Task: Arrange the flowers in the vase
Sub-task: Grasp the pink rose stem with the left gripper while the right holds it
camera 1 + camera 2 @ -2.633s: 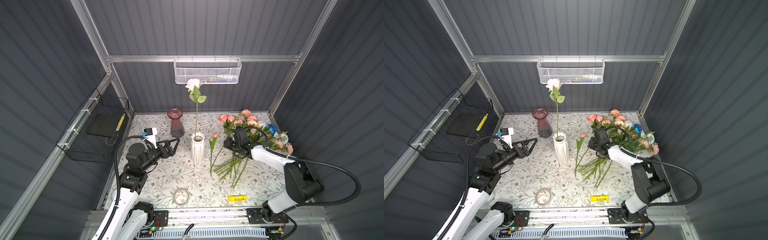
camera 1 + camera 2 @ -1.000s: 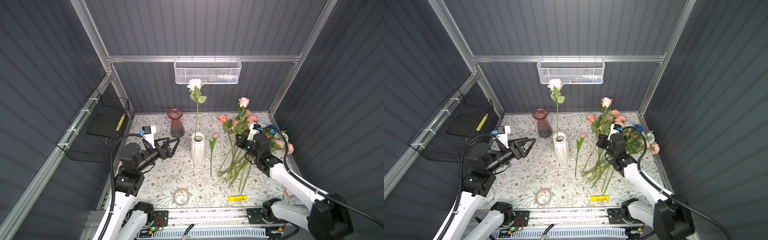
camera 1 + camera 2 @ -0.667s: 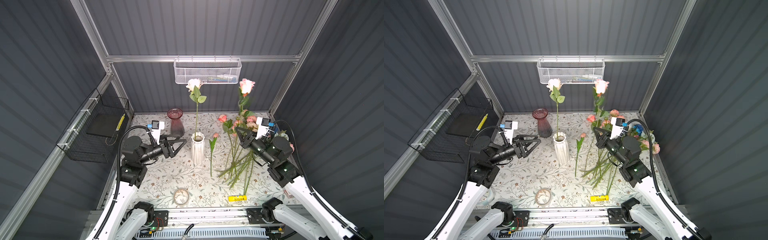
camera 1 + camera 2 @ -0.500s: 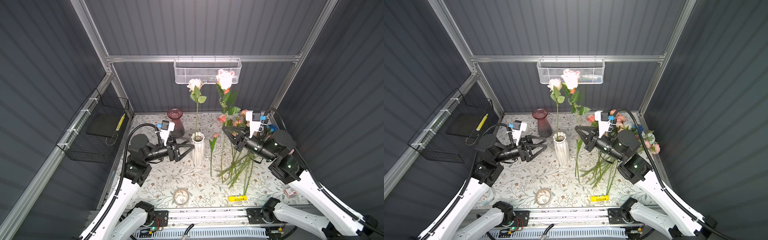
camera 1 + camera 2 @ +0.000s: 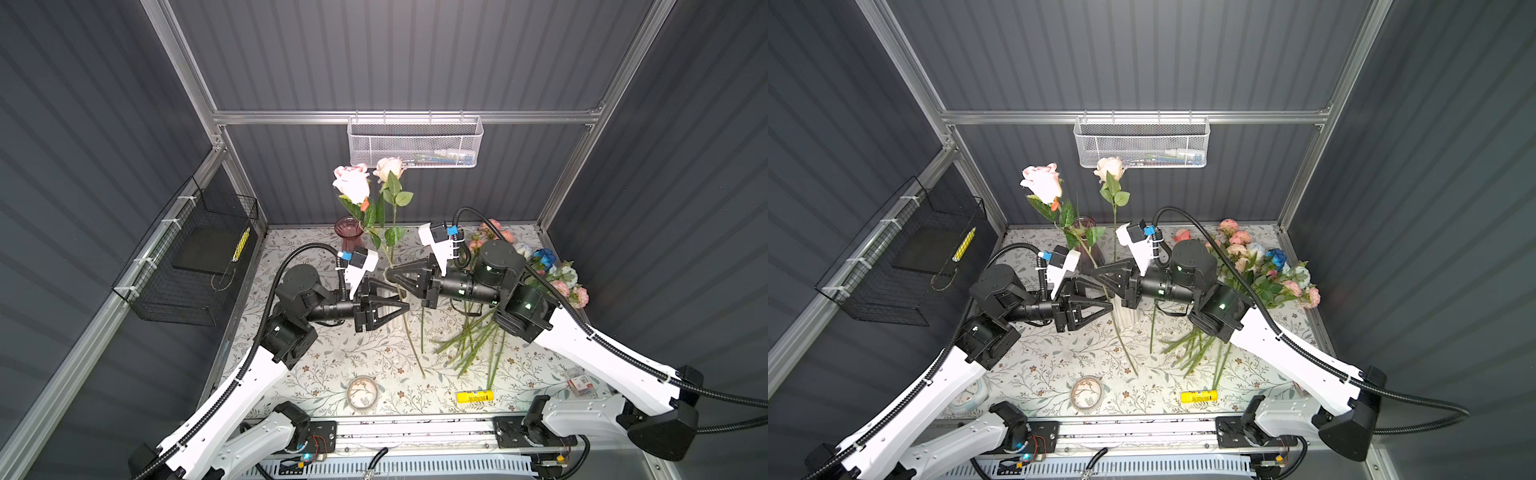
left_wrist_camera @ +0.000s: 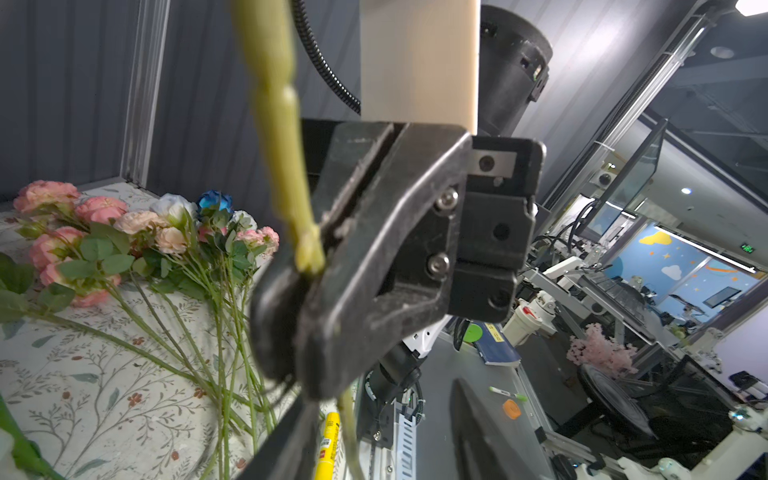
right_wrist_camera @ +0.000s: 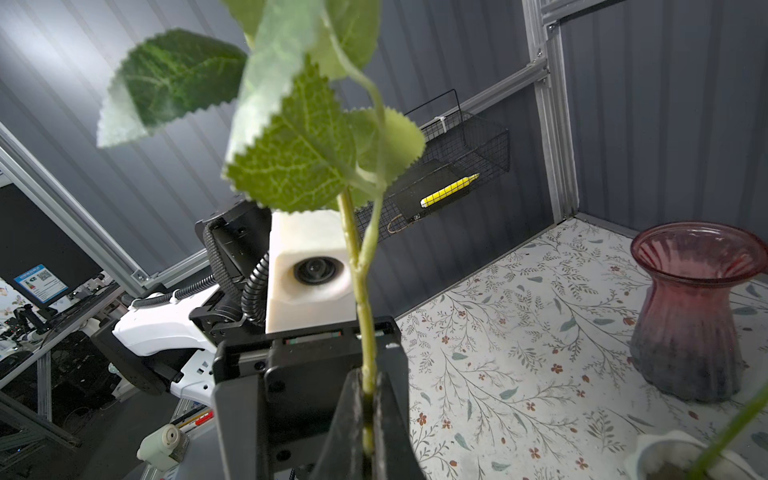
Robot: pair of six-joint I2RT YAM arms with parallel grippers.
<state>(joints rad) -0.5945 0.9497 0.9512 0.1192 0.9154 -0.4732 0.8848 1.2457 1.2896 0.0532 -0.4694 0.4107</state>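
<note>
Rose stem point(image 6: 279, 124) clamped tight in right claw point(image 5: 392, 275) — left claw point(image 5: 403, 301) just below, jaws apart astride it.

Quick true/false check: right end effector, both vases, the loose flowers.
1. The right end effector is shut on the stem of the pink rose. True.
2. The white vase holds no flowers. False: a cream rose stands in it.
3. The red glass vase is empty. True.
4. The loose flowers lie on the left of the scene. False: they lie on the right in both top views.
</note>
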